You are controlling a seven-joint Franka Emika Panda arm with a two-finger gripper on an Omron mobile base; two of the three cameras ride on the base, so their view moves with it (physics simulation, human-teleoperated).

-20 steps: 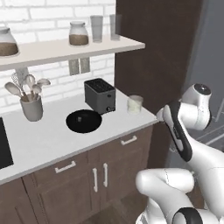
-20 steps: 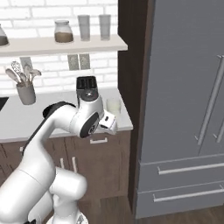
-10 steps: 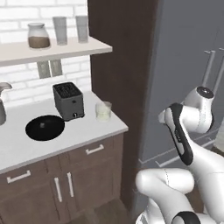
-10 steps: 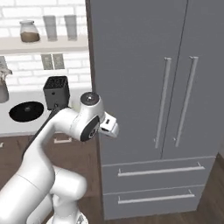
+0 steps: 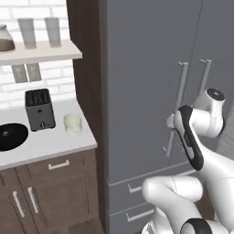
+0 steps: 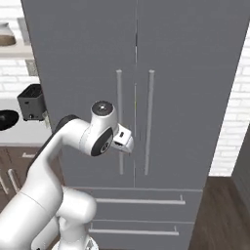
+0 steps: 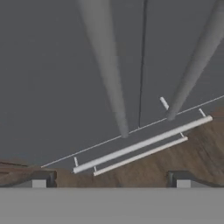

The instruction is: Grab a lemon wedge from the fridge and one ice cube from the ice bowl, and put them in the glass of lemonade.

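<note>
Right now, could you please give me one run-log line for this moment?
phase: approach fridge | doors: shut | pincer: open, empty, facing door handles | glass: on counter

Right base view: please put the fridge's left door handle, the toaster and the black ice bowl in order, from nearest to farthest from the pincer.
Counting from the open pincer:
1. Fridge's left door handle: right beside the pincer, on the grey door.
2. Toaster: on the counter, further left.
3. Ice bowl: on the counter at the picture's left edge, beyond the toaster.

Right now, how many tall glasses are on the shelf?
2: the left glass and the right glass stand side by side on the shelf, right of a jar.
</note>
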